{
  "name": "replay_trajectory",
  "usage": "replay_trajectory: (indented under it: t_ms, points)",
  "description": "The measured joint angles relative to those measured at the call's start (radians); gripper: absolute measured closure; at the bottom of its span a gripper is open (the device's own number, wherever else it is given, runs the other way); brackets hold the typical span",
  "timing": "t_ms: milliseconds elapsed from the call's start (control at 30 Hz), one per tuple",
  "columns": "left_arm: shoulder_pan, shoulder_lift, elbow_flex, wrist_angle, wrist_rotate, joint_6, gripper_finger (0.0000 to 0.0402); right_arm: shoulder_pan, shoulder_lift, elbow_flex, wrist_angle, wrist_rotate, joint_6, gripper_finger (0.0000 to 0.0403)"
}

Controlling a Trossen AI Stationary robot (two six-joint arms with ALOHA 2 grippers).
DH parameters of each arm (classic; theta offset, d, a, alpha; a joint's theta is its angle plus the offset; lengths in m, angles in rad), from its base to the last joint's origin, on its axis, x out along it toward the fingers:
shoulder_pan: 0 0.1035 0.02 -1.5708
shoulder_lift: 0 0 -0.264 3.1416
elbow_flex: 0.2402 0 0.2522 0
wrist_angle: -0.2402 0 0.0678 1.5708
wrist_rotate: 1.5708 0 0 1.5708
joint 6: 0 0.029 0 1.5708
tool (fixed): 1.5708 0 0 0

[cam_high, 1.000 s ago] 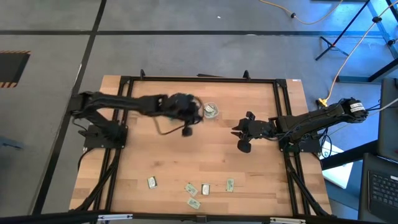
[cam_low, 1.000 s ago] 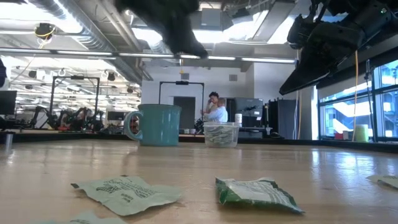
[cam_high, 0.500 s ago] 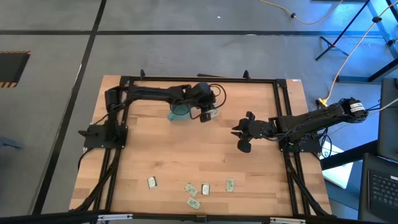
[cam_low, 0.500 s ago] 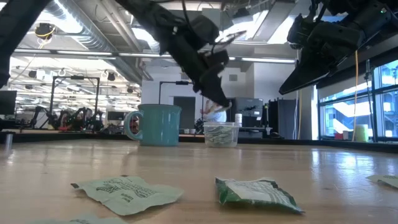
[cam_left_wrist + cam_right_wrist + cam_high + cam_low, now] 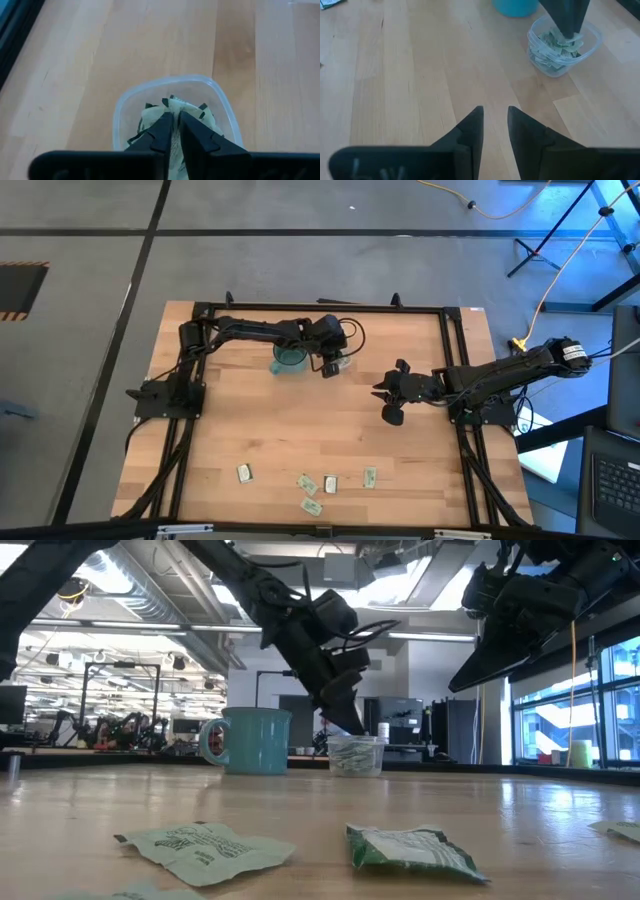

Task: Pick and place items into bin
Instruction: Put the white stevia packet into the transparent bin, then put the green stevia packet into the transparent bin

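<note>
Open lab/office space w/ ceiling strip lights behind the bench, seen in low view; work surface is a pale wood table point(image 5: 250, 420) in a black frame, grey floor around it in high view. L to R in high view: left arm reaches from frame's left edge across the upper-centre of the table, past the teal mug point(image 5: 288, 359); left gripper point(image 5: 331, 363) sits right over the bin point(image 5: 340, 358), just right of the mug, upper centre. Left wrist view: fingers nearly together, pinching a pale green packet point(image 5: 172, 131) down in the bin's mouth, other packets under it. So prob. mid-drop, not yet let go — judgement only. Right wrist view shows the bin point(image 5: 563, 45) holding a good heap of packets, approx half full or more. Right of centre: right gripper point(image 5: 385, 401) hangs above the table, mid-frame, well apart from the bin; fingers narrowly parted, nothing between them — waiting. Lower centre of high view: loose packets left on the wood, five by my count — one at lower left of the group point(image 5: 243, 472), a cluster of three point(image 5: 312, 485), one to the right point(image 5: 370, 476). Progress est.: most items binned, one going in now, about five left to fetch from the near edge.
</note>
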Motion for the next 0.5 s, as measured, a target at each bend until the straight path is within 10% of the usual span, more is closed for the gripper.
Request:
replay_trajectory:
  t_ms: [500]
  points:
    - [-0.078,-0.126,0.057,-0.250,0.125,0.207,0.0315,0.000,-0.001,0.000,-0.003,0.000,0.003,0.0311]
